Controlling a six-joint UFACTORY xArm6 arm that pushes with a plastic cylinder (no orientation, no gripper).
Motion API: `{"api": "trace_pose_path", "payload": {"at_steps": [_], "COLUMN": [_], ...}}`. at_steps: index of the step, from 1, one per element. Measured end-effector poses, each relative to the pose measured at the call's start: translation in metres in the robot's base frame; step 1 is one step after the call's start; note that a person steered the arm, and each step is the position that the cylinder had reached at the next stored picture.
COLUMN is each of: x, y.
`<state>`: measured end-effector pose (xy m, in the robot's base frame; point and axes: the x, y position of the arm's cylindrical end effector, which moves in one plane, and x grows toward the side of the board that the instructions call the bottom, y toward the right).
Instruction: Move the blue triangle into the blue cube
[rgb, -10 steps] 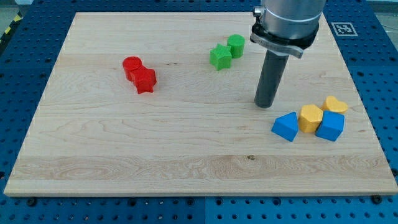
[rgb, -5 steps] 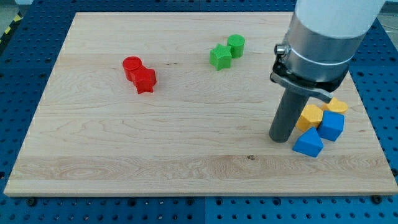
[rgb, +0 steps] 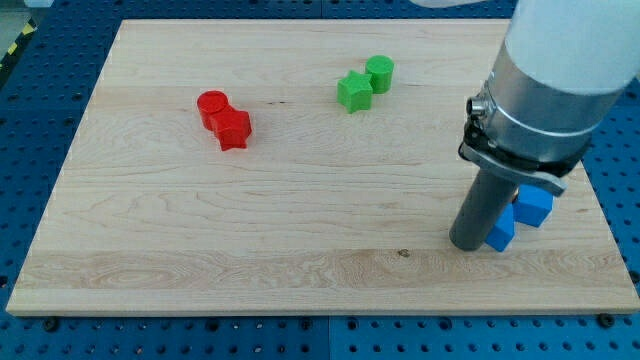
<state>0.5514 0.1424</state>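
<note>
Wooden board (rgb: 200, 230), blue triangle (rgb: 503, 230) touching my tip (rgb: 467, 245)

Six small coloured blocks show on the pale wooden board (rgb: 150, 250): two red, a red cylinder (rgb: 211, 105) and red star-like block (rgb: 234, 129); two green, a green cylinder (rgb: 380, 72) and green star-like block (rgb: 354, 91); two blue, a blue cube (rgb: 534, 206) and blue triangle (rgb: 502, 230).

A pale wooden desk (rgb: 250, 230) fills most of the view, its grain running left to right. Around the desk on every side lies a blue perforated base (rgb: 45, 60). Above the desk's right corner sits my arm. Above its left corner shows a yellow-black striped strip (rgb: 15, 42). The light is even.
</note>
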Motion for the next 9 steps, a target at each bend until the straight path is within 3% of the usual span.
{"api": "trace_pose_path", "payload": {"at_steps": [1, 4, 6, 9], "x": [-0.017, 0.022, -0.016, 0.007], "y": [0.000, 0.016, 0.021, 0.033]}}
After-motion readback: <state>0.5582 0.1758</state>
